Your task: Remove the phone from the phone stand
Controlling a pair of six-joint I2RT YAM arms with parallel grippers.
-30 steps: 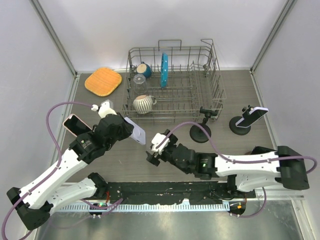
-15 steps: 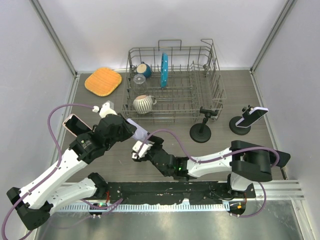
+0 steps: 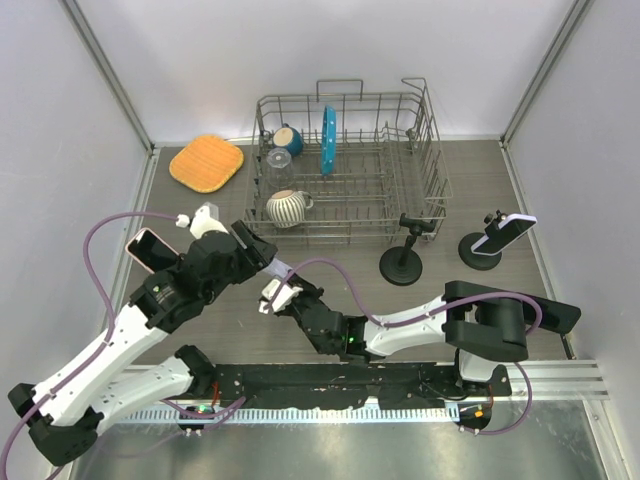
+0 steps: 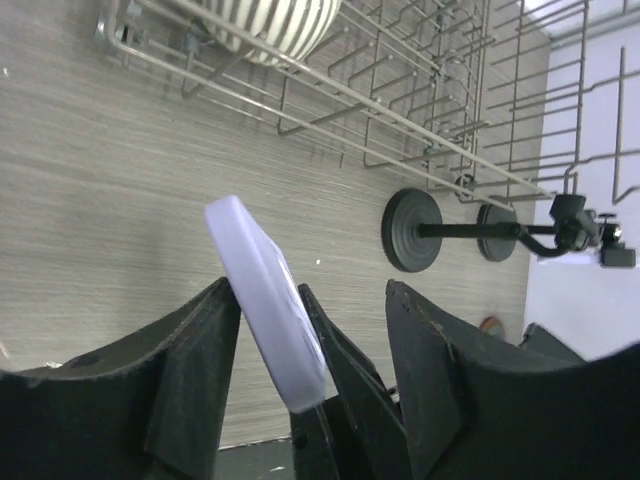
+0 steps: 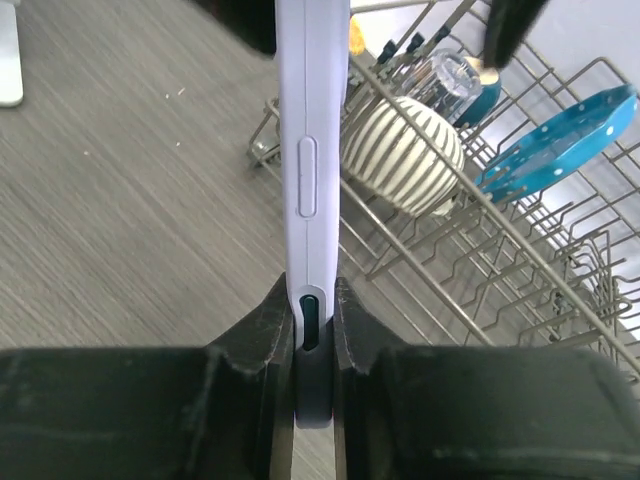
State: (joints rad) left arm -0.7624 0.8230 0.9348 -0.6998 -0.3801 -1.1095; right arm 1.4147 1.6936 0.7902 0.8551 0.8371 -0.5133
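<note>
A lavender phone (image 3: 275, 268) hangs edge-on above the table between both grippers. My right gripper (image 3: 277, 296) is shut on its lower end; in the right wrist view both fingers press the phone (image 5: 312, 150) at the right gripper (image 5: 315, 305). My left gripper (image 3: 262, 254) stands open around the phone's upper part. In the left wrist view the phone (image 4: 262, 290) leans by one finger (image 4: 195, 370) of the left gripper (image 4: 312, 290), with a wide gap to the other finger. A black phone stand (image 3: 402, 262) stands empty by the rack; its base (image 4: 412, 232) shows in the left wrist view.
A wire dish rack (image 3: 400, 190) at the back holds a striped cup (image 3: 290, 207), a blue plate (image 3: 328, 140) and a glass. An orange pad (image 3: 206, 162) lies back left. A pink phone (image 3: 150, 248) sits by my left arm. Another phone (image 3: 505, 230) rests on a stand at right.
My right gripper moved left to the lavender phone and closed on its lower end. My left gripper's jaws opened off the phone.
</note>
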